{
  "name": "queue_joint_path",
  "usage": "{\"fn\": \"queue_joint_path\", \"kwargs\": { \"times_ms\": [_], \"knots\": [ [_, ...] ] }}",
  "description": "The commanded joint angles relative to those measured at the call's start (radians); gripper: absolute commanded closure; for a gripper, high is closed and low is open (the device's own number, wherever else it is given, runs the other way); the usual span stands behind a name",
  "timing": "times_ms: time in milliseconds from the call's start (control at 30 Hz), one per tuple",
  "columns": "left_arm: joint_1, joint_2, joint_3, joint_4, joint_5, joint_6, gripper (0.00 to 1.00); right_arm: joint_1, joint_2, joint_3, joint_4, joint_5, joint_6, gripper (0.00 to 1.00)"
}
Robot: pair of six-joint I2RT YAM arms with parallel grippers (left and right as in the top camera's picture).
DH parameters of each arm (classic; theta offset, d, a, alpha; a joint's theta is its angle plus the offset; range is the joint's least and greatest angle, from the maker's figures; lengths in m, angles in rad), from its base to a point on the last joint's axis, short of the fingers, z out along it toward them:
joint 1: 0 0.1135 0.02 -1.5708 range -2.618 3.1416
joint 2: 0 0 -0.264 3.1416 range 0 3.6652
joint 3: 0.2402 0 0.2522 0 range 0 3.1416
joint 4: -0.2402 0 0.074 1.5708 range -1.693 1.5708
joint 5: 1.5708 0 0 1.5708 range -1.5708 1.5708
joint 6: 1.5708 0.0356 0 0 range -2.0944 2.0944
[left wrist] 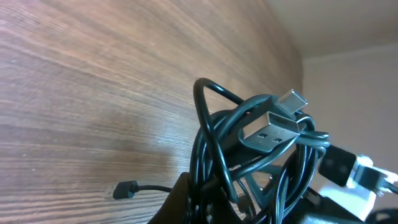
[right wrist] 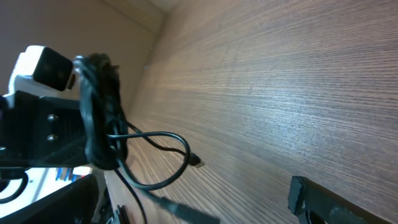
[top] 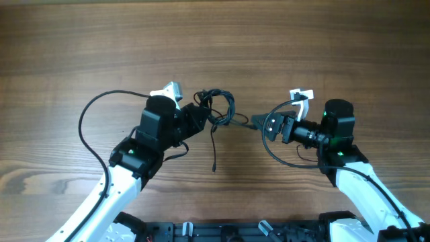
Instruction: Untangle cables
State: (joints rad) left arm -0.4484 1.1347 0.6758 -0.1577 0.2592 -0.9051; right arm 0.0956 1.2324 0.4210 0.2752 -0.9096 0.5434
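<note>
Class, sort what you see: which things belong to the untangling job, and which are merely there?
Job:
- bundle of thin black cables with plug ends
- left tool, gripping it
- right tool, open

Merely there:
- thick black arm wire
- brown wooden table

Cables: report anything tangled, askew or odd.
The cables are knotted in one bundle held by the left gripper; a USB plug juts from the knot, and loose ends hang above the table.

Cables [left wrist: 208,149] black (plug [left wrist: 273,130] silver); table [left wrist: 93,93] brown woodgrain
</note>
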Motion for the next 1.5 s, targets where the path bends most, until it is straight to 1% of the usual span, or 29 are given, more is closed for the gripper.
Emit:
{"fn": "queue_joint_path", "kwargs": {
  "times_ms": [0,67,167,300,333,367,567,667,767,800,833,867,900,933,1000,1067,1100,1167,1233,1300,1333,1400,1467],
  "knots": [
    [0.008,0.046,0.006,-0.008,-0.025,-0.104,0.96,0.015,0.004,0.005,0.005,-0.042,-0.052,0.0],
    [0.008,0.063,0.006,-0.008,-0.014,-0.125,0.96,0.058,0.005,0.005,0.008,0.002,-0.066,0.0],
    [0.008,0.065,0.006,-0.008,0.041,-0.12,0.96,0.122,0.006,0.005,0.001,0.129,-0.049,0.0],
    [0.008,0.065,0.006,-0.003,0.063,-0.121,0.96,0.185,0.006,0.005,-0.024,0.239,-0.038,0.0],
    [0.008,0.065,0.006,0.004,0.093,-0.121,0.96,0.192,0.006,0.005,-0.05,0.31,0.003,0.0],
    [0.008,0.065,0.006,0.008,0.124,-0.121,0.96,0.192,0.006,0.005,-0.062,0.338,0.018,0.0],
    [0.007,0.065,0.006,0.011,0.206,-0.121,0.96,0.193,0.006,0.005,-0.067,0.348,0.035,0.0],
    [0.008,0.065,0.006,0.015,0.206,-0.121,0.96,0.193,0.006,0.005,-0.068,0.293,0.021,0.0],
    [0.007,0.065,0.006,0.086,0.193,-0.102,0.96,0.193,0.006,0.005,-0.107,0.222,-0.002,0.0],
    [0.007,0.065,0.006,0.159,0.207,-0.016,0.96,0.193,0.006,0.004,-0.133,0.203,-0.011,0.0],
    [0.008,0.065,0.006,0.214,0.232,0.023,0.96,0.193,0.006,0.004,-0.151,0.182,-0.022,0.0],
    [0.007,0.065,0.006,0.263,0.263,0.027,0.96,0.193,0.006,0.004,-0.165,0.184,-0.02,0.0],
    [0.007,0.065,0.006,0.301,0.303,0.027,0.96,0.193,0.01,0.004,-0.169,0.202,-0.014,0.03],
    [0.007,0.065,0.006,0.334,0.349,0.027,0.96,0.193,0.015,0.004,-0.174,0.239,0.011,0.05],
    [0.008,0.065,0.006,0.394,0.43,0.027,0.96,0.193,0.035,0.004,-0.209,0.366,0.114,0.05],
    [0.011,0.064,0.006,0.419,0.471,0.034,0.96,0.19,0.055,0.004,-0.222,0.394,0.172,0.05],
    [0.029,0.061,0.006,0.425,0.487,0.035,0.96,0.179,0.063,0.004,-0.23,0.398,0.2,0.07],
    [0.112,0.055,0.006,0.46,0.557,0.034,0.96,0.139,0.074,0.004,-0.275,0.417,0.261,0.08],
    [0.203,0.055,0.006,0.491,0.652,0.034,0.96,0.097,0.074,0.004,-0.301,0.417,0.261,0.08],
    [0.284,0.055,0.006,0.489,0.719,0.033,0.96,0.061,0.074,0.004,-0.325,0.437,0.261,0.08],
    [0.314,0.055,0.006,0.476,0.726,0.029,0.96,0.054,0.074,0.004,-0.341,0.47,0.261,0.08],
    [0.322,0.055,0.006,0.475,0.713,0.03,0.96,0.054,0.074,0.004,-0.346,0.485,0.261,0.08],
    [0.322,0.056,0.006,0.47,0.705,0.029,0.96,0.054,0.074,0.004,-0.329,0.475,0.235,0.0]
  ]
}}
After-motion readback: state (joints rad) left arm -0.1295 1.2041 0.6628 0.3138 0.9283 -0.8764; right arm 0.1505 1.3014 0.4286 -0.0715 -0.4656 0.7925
